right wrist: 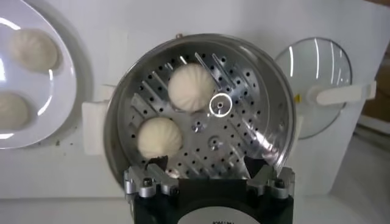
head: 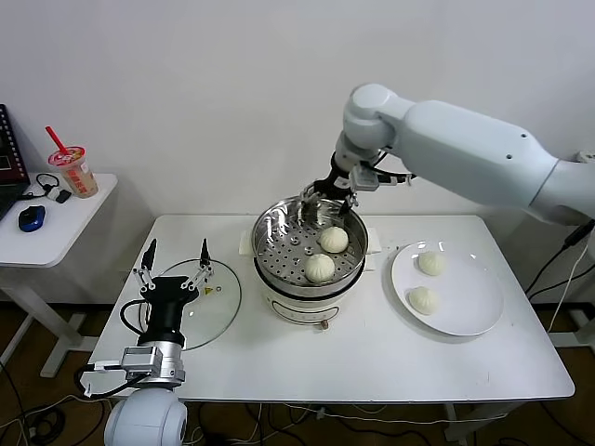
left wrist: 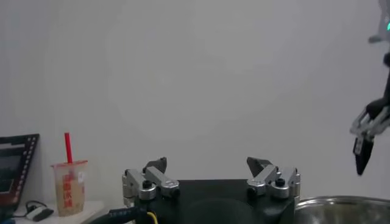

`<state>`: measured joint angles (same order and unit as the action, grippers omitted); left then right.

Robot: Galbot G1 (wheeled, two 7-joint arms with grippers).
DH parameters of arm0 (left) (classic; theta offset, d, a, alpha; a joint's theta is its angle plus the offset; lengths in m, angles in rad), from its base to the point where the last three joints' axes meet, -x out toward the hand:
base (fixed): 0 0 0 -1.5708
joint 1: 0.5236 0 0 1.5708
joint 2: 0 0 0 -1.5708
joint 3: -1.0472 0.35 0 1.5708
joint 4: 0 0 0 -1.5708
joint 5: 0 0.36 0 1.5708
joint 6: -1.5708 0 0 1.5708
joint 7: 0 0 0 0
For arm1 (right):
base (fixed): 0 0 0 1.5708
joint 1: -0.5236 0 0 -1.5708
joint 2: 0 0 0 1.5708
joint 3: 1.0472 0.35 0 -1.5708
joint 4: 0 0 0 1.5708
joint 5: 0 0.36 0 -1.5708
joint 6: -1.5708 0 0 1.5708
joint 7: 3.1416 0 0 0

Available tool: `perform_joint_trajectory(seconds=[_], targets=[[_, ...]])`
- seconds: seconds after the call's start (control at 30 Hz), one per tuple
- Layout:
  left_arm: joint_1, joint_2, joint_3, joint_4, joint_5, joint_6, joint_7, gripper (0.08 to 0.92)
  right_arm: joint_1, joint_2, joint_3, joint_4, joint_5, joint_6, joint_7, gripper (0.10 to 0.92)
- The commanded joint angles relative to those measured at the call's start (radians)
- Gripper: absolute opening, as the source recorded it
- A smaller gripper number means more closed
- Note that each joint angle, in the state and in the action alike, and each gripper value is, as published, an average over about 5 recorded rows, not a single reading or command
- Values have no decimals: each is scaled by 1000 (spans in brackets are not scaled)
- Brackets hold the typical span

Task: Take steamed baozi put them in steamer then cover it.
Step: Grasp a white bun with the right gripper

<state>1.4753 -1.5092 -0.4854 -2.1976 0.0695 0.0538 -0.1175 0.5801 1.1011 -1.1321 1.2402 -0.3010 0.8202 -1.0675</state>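
Two steamed baozi (head: 326,254) in the steamer (head: 310,249), right gripper (head: 325,205) open above its far rim

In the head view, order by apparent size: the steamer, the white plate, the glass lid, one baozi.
1. steamer, widest, narrowly
2. white plate, close behind
3. glass lid, partly hidden by left arm
4. baozi, smallest

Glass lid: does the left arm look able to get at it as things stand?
Probably yes. The left gripper is open, up high and just short of the glass lid, which lies flat beside the steamer with nothing on it; the right gripper is away over the pot.
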Motion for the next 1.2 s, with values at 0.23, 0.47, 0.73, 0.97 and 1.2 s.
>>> perform_joint_trajectory(seconds=[0.23,0.47,0.73,0.97,1.2], targets=[[-18,14,-4,1,-18,18,-8,823,-103,74,-64,-48,8,52,36,823],[-16,13,-4,2,-26,19,-13,823,-118,73,-69,-57,-14,52,36,823],[-16,7,3,0,-27,21,-16,823,-126,80,-63,-74,-38,52,35,823],[-16,4,5,3,-27,22,-17,823,-129,64,-70,-59,-30,52,33,823],[-17,3,6,6,-27,23,-17,823,-131,51,-76,-54,-24,52,30,823]])
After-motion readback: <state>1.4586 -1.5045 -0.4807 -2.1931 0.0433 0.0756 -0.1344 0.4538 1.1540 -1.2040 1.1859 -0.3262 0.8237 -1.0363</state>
